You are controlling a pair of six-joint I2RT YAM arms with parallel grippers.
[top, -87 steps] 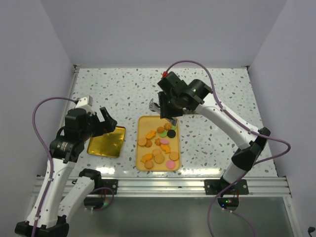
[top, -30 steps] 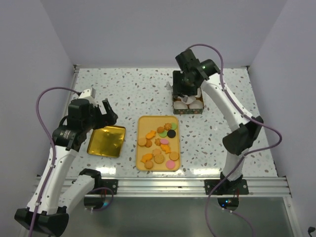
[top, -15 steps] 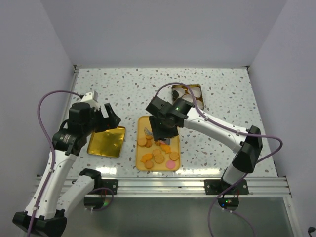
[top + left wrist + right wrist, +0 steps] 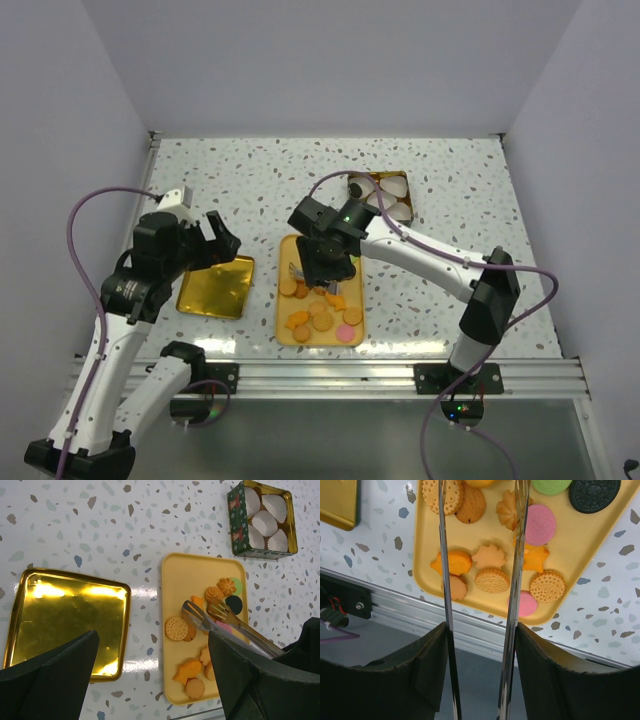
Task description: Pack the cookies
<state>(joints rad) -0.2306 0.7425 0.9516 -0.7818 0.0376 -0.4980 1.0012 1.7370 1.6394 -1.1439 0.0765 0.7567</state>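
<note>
The cookies [image 4: 322,312] lie loose on a yellow tray [image 4: 362,300]; they also show in the left wrist view [image 4: 176,629] and the right wrist view [image 4: 492,580]. My right gripper [image 4: 480,630] holds a pair of metal tongs [image 4: 443,580], whose two blades stand apart over the tray's left half [image 4: 220,622]. One blade tip is over a round tan cookie [image 4: 445,495] and the other is beside a flower-shaped one [image 4: 509,510]. Nothing shows gripped between the blades. My left gripper [image 4: 205,240] hangs open and empty above the gold lid [image 4: 215,287].
A green tin [image 4: 380,195] lined with white paper cups [image 4: 264,522] stands at the back right of the tray. The gold lid [image 4: 65,620] lies left of the tray. The table's metal front rail [image 4: 395,605] runs just beyond the tray's near edge.
My right arm has come back from the tin to the tray with the tongs and has just shifted a little left over the cookies. The left arm has hardly moved.
</note>
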